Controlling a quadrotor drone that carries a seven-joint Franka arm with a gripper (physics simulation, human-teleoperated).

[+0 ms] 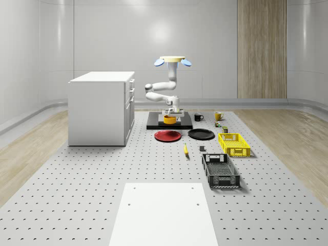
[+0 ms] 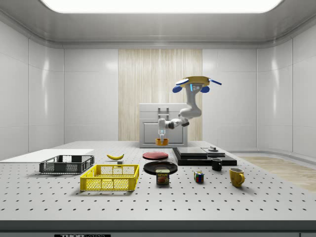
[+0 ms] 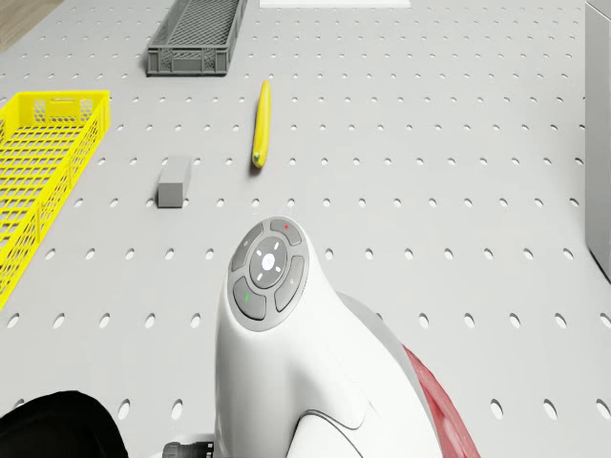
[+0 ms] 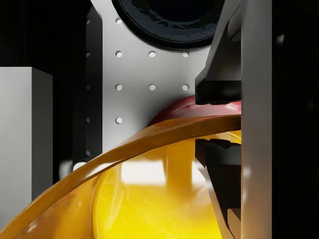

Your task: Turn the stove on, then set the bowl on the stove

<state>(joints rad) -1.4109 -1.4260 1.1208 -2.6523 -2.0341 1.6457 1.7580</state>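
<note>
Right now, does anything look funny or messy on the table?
Nothing is spilled or tipped. The one unusual sight is the orange bowl, held off the table by the gripper, gripped at its rim, by the stove's edge, under the hovering drone.

On the table point(image 1: 77, 195) I count two plates point(image 1: 168, 136), two crates point(image 1: 234, 144), two mugs point(image 2: 237, 177), one stove point(image 1: 154, 124), one banana point(image 1: 186, 150), one can point(image 2: 162, 177), one cube point(image 2: 198, 177).

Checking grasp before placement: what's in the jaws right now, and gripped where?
The orange bowl, held by its rim: in the wrist view the jaws pinch the rim wall, one inside, one outside. The gripper holds it just beside the stove.
</note>
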